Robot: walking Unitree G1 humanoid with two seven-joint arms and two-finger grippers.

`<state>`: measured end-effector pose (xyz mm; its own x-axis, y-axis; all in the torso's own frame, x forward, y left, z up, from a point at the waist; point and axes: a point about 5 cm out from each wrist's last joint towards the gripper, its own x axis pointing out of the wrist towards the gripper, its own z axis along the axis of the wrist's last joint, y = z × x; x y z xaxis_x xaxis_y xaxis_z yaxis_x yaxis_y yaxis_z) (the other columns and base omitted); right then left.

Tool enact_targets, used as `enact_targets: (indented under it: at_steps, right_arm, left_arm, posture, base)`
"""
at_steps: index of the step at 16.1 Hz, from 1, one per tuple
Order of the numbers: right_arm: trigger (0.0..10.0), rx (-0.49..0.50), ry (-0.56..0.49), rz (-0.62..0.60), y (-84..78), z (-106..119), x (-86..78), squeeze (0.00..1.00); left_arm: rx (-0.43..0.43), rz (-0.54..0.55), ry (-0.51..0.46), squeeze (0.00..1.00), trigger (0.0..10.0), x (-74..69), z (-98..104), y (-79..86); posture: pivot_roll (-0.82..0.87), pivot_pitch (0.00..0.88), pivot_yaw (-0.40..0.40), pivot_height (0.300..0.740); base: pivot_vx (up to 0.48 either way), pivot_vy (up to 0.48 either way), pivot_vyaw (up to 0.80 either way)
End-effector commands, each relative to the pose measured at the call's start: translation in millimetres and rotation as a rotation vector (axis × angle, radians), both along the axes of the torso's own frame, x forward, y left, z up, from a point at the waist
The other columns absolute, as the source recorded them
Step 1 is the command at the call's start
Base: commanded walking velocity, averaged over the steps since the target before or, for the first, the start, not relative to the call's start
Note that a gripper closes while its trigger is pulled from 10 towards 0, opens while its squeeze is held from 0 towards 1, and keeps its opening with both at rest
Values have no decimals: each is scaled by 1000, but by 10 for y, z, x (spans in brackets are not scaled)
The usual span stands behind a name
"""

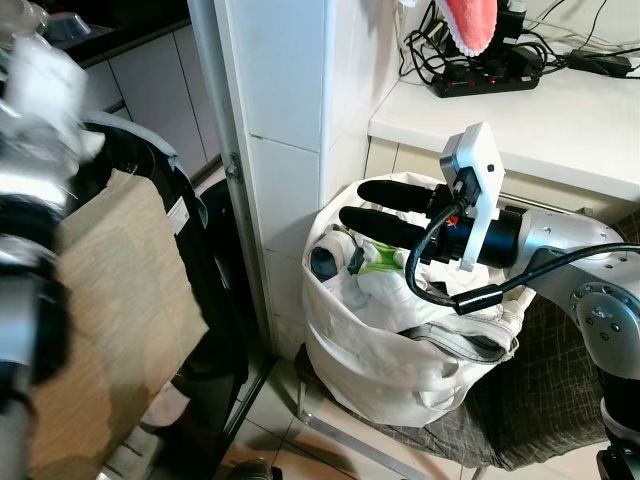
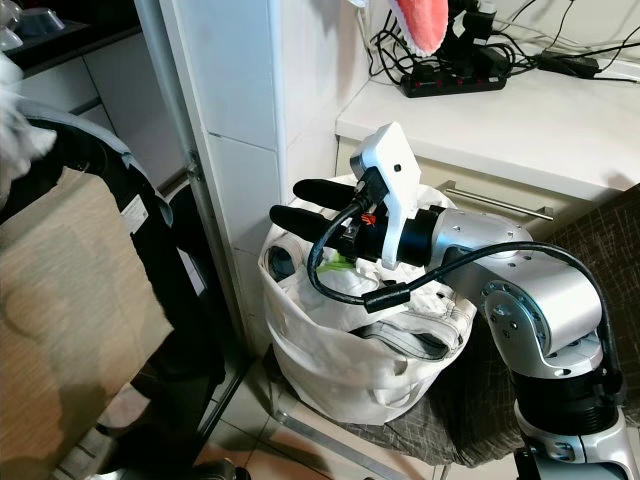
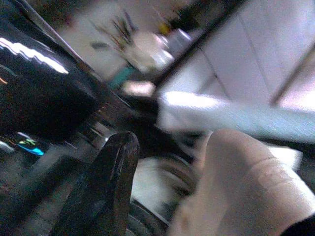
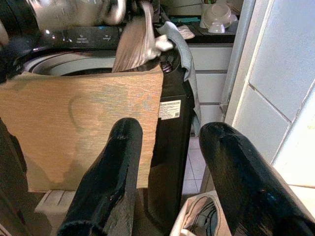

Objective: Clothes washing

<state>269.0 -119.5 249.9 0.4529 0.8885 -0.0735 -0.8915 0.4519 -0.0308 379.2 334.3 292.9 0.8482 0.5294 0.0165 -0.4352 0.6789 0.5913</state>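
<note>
— What do you have nearest to you?

— Your right gripper [image 1: 352, 206] hangs over the white laundry bag [image 1: 380, 375], its two black fingers [image 4: 114, 167] spread apart and holding nothing. The bag sits on a dark patterned seat [image 1: 560, 390], full of crumpled clothes [image 1: 375, 262].

— And your left side?

— Your left arm [image 1: 25, 300] is raised at the washing machine [image 4: 170, 142], blurred. A brown cardboard sheet stands against the machine's front — the left gripper [image 3: 106, 182] is beside pale fabric [image 3: 241, 187], but you cannot tell if it grips.

— Farther back?

— A white tiled pillar [image 1: 290, 130], then a counter [image 1: 540, 110] with a black power strip [image 1: 485, 80] and cables.
</note>
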Motion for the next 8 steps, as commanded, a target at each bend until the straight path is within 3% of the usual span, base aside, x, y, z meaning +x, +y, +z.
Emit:
enact_targets:
  at_steps: [1,2,6,7,8]
  right_arm:
    - [10000,-5,-11,16,22,41,-3,0]
    - [10000,-4,-10,20,34,37,-5,0]
    - [10000,-6,-9,19,31,32,-4,0]
    - [10000,-20,-8,19,27,15,-5,0]
    - [10000,-25,-7,19,27,7,-7,0]
  left_arm:
    - [157,-38,48,0,10000,-3,210,-19]
    - [220,-11,94,0,10000,-36,242,32]
    - [338,63,206,0,10000,-145,341,188]
    - [368,49,307,0,10000,-208,350,283]
    - [312,-30,361,0,10000,-211,312,264]
  posture:
    - [-6,0,26,740]
    - [-6,0,26,740]
    - [-5,0,25,740]
    - [-6,0,25,740]
    - [-5,0,24,740]
  base:
    - [0,0,0]
    - [0,0,0]
    - [0,0,0]
    - [0,0,0]
    - [0,0,0]
